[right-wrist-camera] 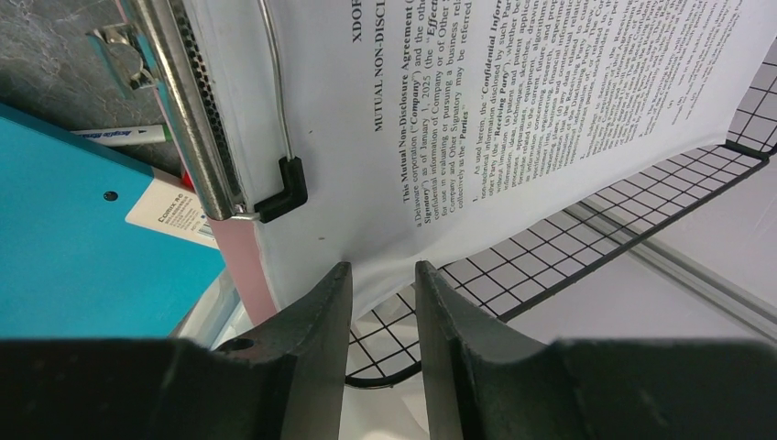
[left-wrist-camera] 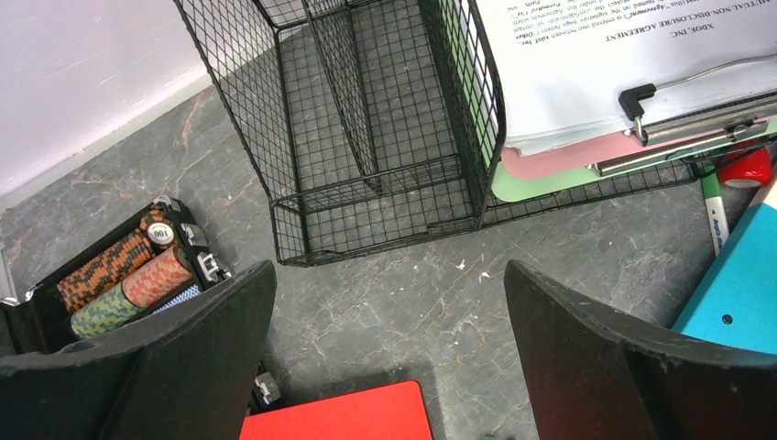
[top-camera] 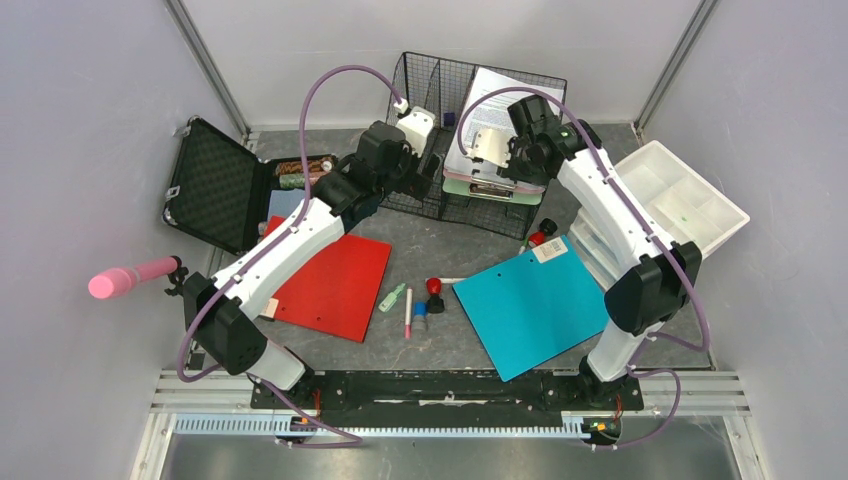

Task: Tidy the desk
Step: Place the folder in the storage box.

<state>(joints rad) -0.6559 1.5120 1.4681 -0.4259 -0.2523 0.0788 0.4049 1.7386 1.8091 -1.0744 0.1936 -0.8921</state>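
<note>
Left pincer [left-wrist-camera: 389, 268] spread wide above desk [left-wrist-camera: 568, 229], right pincer [right-wrist-camera: 383, 269] slightly parted at paper [right-wrist-camera: 513, 110] edge.

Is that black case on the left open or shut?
Open: the black case is swung wide, its foam lining bare, and rows of chips show inside.

**A:** What lies in the black wire rack [left-wrist-camera: 376, 229]?

**B:** I see a clipboard [right-wrist-camera: 188, 119] in its right-hand part, with a printed agreement [right-wrist-camera: 513, 101] clipped on top.

**A:** And nearer you?

**B:** I see a red folder [top-camera: 335, 285] on the left and a teal folder [top-camera: 535, 305] on the right, with pens [top-camera: 408, 312] between them. An open black case [top-camera: 210, 185] holds poker chips [left-wrist-camera: 119, 275]. A white tray [top-camera: 685, 195] stands at the far right.
</note>
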